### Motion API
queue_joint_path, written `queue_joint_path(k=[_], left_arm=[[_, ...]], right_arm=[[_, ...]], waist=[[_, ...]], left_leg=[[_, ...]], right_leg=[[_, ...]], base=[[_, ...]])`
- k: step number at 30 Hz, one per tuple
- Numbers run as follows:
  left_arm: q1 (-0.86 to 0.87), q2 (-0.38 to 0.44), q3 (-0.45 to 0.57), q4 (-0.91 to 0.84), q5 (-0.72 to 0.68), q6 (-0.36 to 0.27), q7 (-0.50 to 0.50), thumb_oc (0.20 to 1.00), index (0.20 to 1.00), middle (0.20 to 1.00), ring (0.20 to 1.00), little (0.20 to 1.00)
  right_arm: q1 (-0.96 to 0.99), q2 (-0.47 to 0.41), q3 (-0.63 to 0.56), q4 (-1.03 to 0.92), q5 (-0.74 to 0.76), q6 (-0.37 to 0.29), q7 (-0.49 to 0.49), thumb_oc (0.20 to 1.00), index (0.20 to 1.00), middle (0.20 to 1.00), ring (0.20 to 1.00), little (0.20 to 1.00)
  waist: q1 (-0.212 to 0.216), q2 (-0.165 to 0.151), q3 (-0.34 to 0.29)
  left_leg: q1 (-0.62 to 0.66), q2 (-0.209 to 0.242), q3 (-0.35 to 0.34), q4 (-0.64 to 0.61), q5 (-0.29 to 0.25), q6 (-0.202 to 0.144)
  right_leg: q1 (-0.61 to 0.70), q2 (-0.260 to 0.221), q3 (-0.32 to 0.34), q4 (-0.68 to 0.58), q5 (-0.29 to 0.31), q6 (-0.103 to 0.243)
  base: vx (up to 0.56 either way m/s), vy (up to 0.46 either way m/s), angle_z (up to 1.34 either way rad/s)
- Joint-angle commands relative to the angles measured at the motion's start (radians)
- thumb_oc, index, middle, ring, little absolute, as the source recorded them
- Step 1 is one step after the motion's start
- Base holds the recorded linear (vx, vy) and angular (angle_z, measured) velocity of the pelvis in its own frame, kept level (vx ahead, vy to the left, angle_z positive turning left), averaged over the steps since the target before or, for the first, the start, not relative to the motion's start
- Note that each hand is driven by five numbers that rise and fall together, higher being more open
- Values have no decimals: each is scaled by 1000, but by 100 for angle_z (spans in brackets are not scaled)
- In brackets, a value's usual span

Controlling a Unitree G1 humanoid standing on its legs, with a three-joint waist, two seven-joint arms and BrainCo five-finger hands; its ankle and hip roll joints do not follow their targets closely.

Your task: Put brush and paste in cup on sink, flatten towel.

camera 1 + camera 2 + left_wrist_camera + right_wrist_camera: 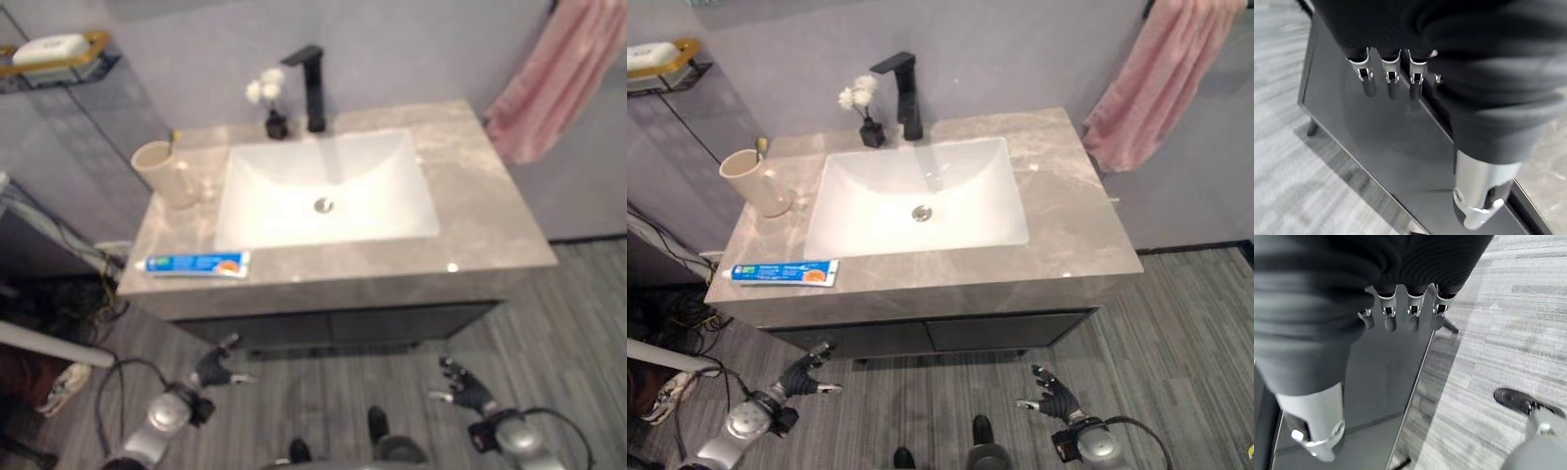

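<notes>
1. The paste (pixel 193 263) lies flat at the front left of the surface (pixel 490 215).
2. The cup (pixel 165 172) stands left of the sink (pixel 323 186).
3. The towel (pixel 549 78) hangs bunched up.
4. The left robot hand (pixel 216 368) and right robot hand (pixel 462 384) hang low, fingers spread, holding nothing.

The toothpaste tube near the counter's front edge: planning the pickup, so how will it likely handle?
The toothpaste tube lies flat, so it probably won't roll. It looks soft-sided and may dent or bend under the fingers. Its glossy skin could slip, and a push might slide it off the counter.
</notes>
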Motion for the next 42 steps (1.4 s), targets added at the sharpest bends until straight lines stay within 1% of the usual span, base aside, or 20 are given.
queue_joint_path(k=[1, 4, 9, 11, 12, 13, 16, 17, 20, 21, 22, 23, 24, 25, 29, 30, 33, 37, 38, 42], left_arm=[[49, 88, 55, -67, -9, -66, -34, 1000, 1000, 1000, 1000, 1000], [63, 123, 44, -133, -10, -71, -54, 1000, 1000, 1000, 1000, 1000], [120, 216, 34, -324, -64, -87, -122, 1000, 1000, 1000, 1000, 1000], [114, 219, 21, -335, -103, -92, -135, 1000, 1000, 1000, 1000, 1000], [113, 220, 22, -336, -104, -91, -135, 1000, 1000, 1000, 1000, 1000], [83, 244, 9, -425, -130, -91, -156, 1000, 1000, 1000, 1000, 1000], [81, 288, 29, -573, -182, -97, -190, 1000, 1000, 1000, 1000, 1000], [84, 290, 33, -578, -184, -94, -192, 1000, 1000, 1000, 1000, 1000], [75, 399, 109, -746, -173, -102, -196, 1000, 1000, 1000, 1000, 1000], [78, 400, 113, -749, -173, -101, -197, 1000, 1000, 1000, 1000, 1000], [72, 428, 138, -769, -180, -110, -194, 1000, 1000, 1000, 1000, 1000], [75, 450, 195, -799, -204, -119, -176, 1000, 1000, 1000, 1000, 1000], [82, 452, 202, -803, -205, -117, -177, 1000, 1000, 1000, 1000, 1000], [78, 482, 275, -833, -206, -129, -144, 1000, 1000, 1000, 1000, 1000], [62, 512, 392, -804, -147, -144, -65, 1000, 1000, 1000, 1000, 1000], [63, 512, 394, -805, -147, -144, -65, 1000, 1000, 1000, 1000, 1000], [50, 524, 459, -706, -91, -144, -7, 1000, 1000, 1000, 1000, 1000], [41, 540, 486, -660, -48, -136, 17, 1000, 1000, 1000, 1000, 1000], [30, 544, 508, -596, -29, -131, 35, 1000, 1000, 1000, 1000, 1000], [-5, 550, 492, -554, -8, -133, 47, 1000, 1000, 1000, 1000, 1000]], right_arm=[[-24, 12, 9, 12, -11, -45, 12, 1000, 1000, 1000, 1000, 1000], [-25, 22, 14, 64, -16, -40, 9, 1000, 1000, 1000, 1000, 1000], [-55, 55, 18, 222, -26, -31, -4, 1000, 1000, 1000, 1000, 1000], [-81, 80, 22, 320, -17, -15, -11, 1000, 1000, 1000, 1000, 1000], [-84, 82, 22, 324, -17, -17, -11, 1000, 1000, 1000, 1000, 1000], [-116, 111, 22, 432, -26, 2, -20, 1000, 1000, 1000, 1000, 1000], [-133, 121, 27, 491, -49, 19, -21, 1000, 1000, 1000, 1000, 1000], [-134, 122, 28, 492, -49, 18, -21, 1000, 1000, 1000, 1000, 1000], [-119, 117, 16, 480, -2, 23, 13, 1000, 1000, 1000, 1000, 1000], [-119, 117, 17, 480, -2, 23, 13, 1000, 1000, 1000, 1000, 1000], [-114, 115, 19, 479, 4, 21, 17, 1000, 1000, 1000, 1000, 1000], [-108, 117, 16, 480, 16, 23, 18, 1000, 1000, 1000, 1000, 1000], [-109, 118, 17, 480, 16, 23, 18, 1000, 1000, 1000, 1000, 1000], [-105, 123, 11, 477, 28, 24, 17, 1000, 1000, 1000, 1000, 1000], [-102, 135, 9, 494, 17, 28, 13, 1000, 1000, 1000, 1000, 1000], [-102, 135, 9, 495, 17, 28, 13, 1000, 1000, 1000, 1000, 1000], [-88, 143, -3, 519, 1, 34, 5, 1000, 1000, 1000, 1000, 1000], [-74, 146, -17, 533, -3, 37, 5, 1000, 1000, 1000, 1000, 1000], [-60, 148, -36, 556, -6, 44, 0, 1000, 1000, 1000, 1000, 1000], [-44, 148, -56, 559, -1, 43, 1, 1000, 1000, 1000, 1000, 1000]], waist=[[24, -34, -39], [28, -36, -40], [43, -40, -49], [50, -39, -49], [50, -40, -49], [58, -39, -50], [69, -41, -56], [67, -42, -56], [73, -55, -69], [72, -56, -70], [75, -58, -73], [78, -61, -78], [76, -62, -78], [76, -66, -82], [76, -72, -87], [76, -72, -87], [73, -76, -87], [69, -77, -88], [58, -77, -89], [53, -76, -86]], left_leg=[[-12, -33, -3, 14, -54, 58], [-30, -39, -25, 14, -51, 61], [-52, -58, -77, 14, -48, 67], [-60, -63, -89, 14, -46, 68], [-61, -63, -91, 14, -46, 68], [-68, -69, -104, 14, -43, 69], [-73, -74, -118, 14, -42, 68], [-73, -74, -119, 14, -41, 68], [-84, -74, -131, 14, -34, 62], [-84, -74, -131, 14, -34, 62], [-86, -73, -135, 14, -33, 61], [-89, -72, -142, 14, -31, 59], [-89, -72, -143, 14, -31, 59], [-91, -71, -146, 14, -29, 57], [-89, -67, -145, 14, -29, 53], [-89, -67, -145, 14, -29, 53], [-86, -64, -139, 14, -30, 52], [-82, -62, -131, 14, -34, 51], [-78, -61, -121, 14, -36, 51], [-72, -59, -104, 14, -40, 51]], right_leg=[[59, -43, 38, 12, -83, 60], [49, -50, 28, 12, -78, 66], [63, -74, -28, -1, -68, 74], [62, -78, -41, -1, -65, 74], [62, -79, -42, -1, -65, 74], [62, -84, -58, 0, -62, 77], [69, -89, -82, -1, -60, 80], [69, -90, -83, -1, -60, 80], [71, -90, -106, -1, -62, 79], [70, -90, -106, -1, -62, 79], [71, -89, -110, -1, -62, 78], [72, -88, -117, -1, -62, 76], [72, -88, -118, -1, -62, 76], [73, -86, -122, -1, -62, 74], [74, -83, -126, -1, -61, 72], [74, -83, -126, -1, -61, 72], [74, -81, -120, -1, -59, 71], [72, -80, -115, -1, -60, 71], [70, -80, -106, -1, -59, 73], [68, -79, -92, -1, -57, 74]], base=[[3, 83, 3], [-58, 98, 12], [-34, 79, 35], [-27, 42, 31], [-39, 57, 27], [-40, 51, 22], [-31, 31, 23], [-16, 0, 30], [-23, -9, 18], [-21, -15, 8], [-24, -21, 6], [-24, -22, 7], [-33, -22, 14], [-24, -10, 15], [-16, -10, 13], [0, 0, 0], [0, 0, 0], [7, 3, -2], [0, 0, 0], [21, 12, -17]])
